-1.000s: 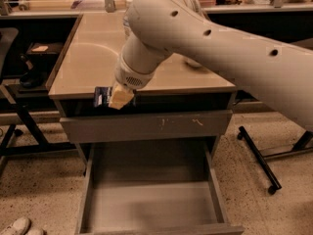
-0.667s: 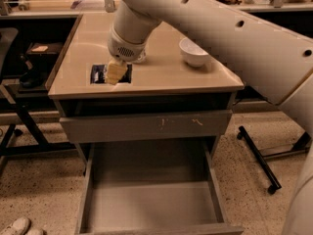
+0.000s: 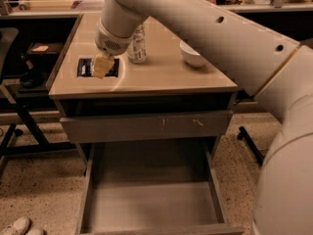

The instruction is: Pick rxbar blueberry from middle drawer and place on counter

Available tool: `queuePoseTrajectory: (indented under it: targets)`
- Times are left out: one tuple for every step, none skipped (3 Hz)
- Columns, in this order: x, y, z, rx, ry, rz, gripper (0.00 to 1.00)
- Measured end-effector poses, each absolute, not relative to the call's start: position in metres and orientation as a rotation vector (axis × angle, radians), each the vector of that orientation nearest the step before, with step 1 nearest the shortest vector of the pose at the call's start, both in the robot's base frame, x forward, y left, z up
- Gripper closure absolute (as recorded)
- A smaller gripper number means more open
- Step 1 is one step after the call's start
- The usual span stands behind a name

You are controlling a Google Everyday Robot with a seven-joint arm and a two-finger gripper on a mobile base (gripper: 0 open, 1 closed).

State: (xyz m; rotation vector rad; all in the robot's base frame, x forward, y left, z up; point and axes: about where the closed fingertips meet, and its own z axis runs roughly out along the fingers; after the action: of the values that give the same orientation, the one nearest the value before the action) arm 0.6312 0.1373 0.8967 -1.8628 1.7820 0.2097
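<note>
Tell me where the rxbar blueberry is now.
In the camera view, the rxbar blueberry is held in the gripper, above the left side of the counter, left of the bottle.

The arm point(image 3: 205, 33) is thick and round, with a smooth cream-white shell. Small dark round holes point(image 3: 220, 19) sit in a row along its upper side. A thin darker seam point(image 3: 281, 70) runs across it where one wide segment joins the next. Near its end the shell becomes narrower and carries a grey band point(image 3: 113, 45) with fine dots. The gripper point(image 3: 101, 66) is pale yellow and blocky, over the left part of the counter point(image 3: 166, 75).
</note>
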Motion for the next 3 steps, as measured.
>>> queuePoseTrajectory:
  targets:
    - [0.653,0.164,0.901,-1.862,1.752,0.236,1.00]
    - [0.674,0.185,0.892,-1.863,1.758,0.272,1.00]
    - [0.691,0.197,0.871,-1.844,1.773,0.325,1.00]
